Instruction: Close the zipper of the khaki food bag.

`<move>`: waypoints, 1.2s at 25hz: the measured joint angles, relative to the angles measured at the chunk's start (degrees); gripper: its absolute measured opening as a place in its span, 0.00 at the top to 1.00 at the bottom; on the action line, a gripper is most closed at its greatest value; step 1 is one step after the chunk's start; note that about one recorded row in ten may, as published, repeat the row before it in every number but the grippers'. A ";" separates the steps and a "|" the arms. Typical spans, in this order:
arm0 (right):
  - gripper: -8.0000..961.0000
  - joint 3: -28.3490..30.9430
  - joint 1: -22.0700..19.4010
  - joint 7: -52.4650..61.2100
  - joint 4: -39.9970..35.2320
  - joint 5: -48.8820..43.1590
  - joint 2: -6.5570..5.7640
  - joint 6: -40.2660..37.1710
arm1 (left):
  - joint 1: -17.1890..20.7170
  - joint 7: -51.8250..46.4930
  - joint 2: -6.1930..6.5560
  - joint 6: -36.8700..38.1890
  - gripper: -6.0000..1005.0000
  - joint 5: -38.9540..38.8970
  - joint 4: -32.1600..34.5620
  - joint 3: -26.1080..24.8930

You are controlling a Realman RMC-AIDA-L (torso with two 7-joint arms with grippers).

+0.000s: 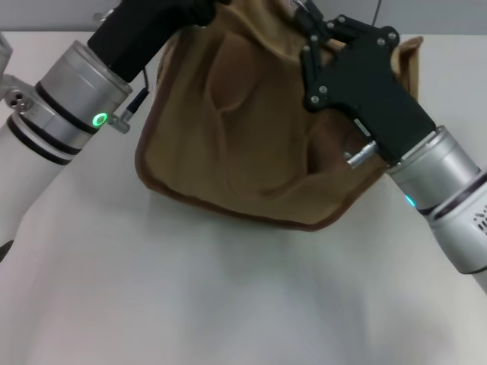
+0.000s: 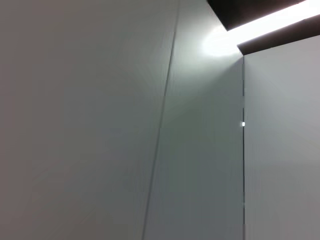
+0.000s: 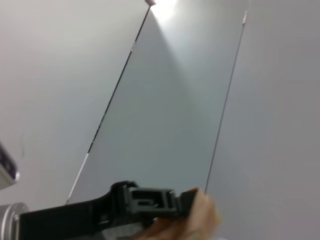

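Observation:
The khaki food bag [image 1: 251,129] stands at the far middle of the white table, its tan front face and brown piping toward me. Its top and the zipper are hidden behind the grippers and the picture's upper edge. My left arm [image 1: 144,30] reaches to the bag's upper left corner, and its tip runs out of the head view. The right wrist view shows the left gripper [image 3: 185,202] against a bit of tan fabric [image 3: 200,220]. My right gripper [image 1: 308,19] is at the bag's upper right, over its top edge.
The white table [image 1: 228,289] stretches in front of the bag. The left wrist view shows only grey wall and ceiling panels [image 2: 150,125]. A silver stub [image 1: 359,154] sticks out of the right wrist near the bag's right side.

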 joint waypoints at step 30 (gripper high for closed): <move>0.84 -10.64 -0.15 104.92 -44.56 -7.20 -0.77 -13.35 | -0.65 -0.47 0.01 1.06 0.97 0.46 -1.19 0.38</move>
